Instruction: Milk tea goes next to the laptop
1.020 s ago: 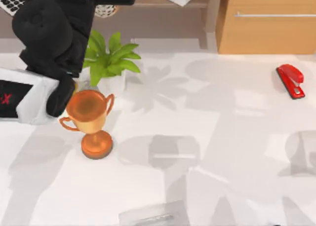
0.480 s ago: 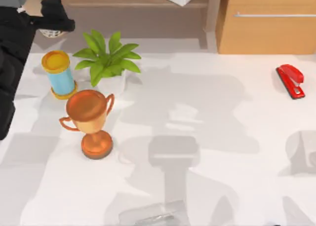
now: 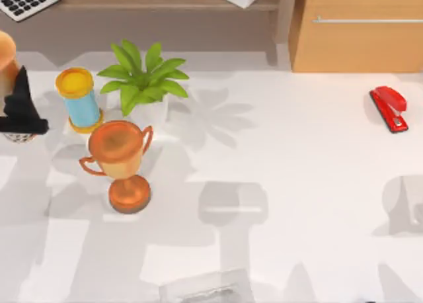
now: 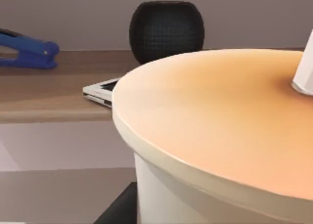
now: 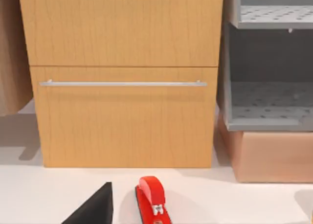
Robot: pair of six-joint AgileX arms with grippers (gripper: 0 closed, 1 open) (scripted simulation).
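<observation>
My left pincer (image 3: 20, 114) hangs at the counter's (image 3: 297, 184) left edge, clamped on the milk tea (image 3: 5, 58), whose peach-tan lid (image 4: 220, 121) and white straw (image 4: 305, 70) sit close under my wrist camera. Beyond the lid, a calculator's (image 4: 100, 90) corner lies on a wooden shelf (image 4: 49, 94) before a black round speaker (image 4: 166, 31), with a blue stapler (image 4: 29, 50) farther along. Toward the counter's middle stand a blue cylinder (image 3: 79, 99), a potted plant (image 3: 142, 78) and an orange trophy (image 3: 121, 163). A red stapler (image 3: 390, 108) lies near the right edge, before a wooden cabinet (image 5: 124, 77). I cannot tell whether my right pincer is apart or together.
</observation>
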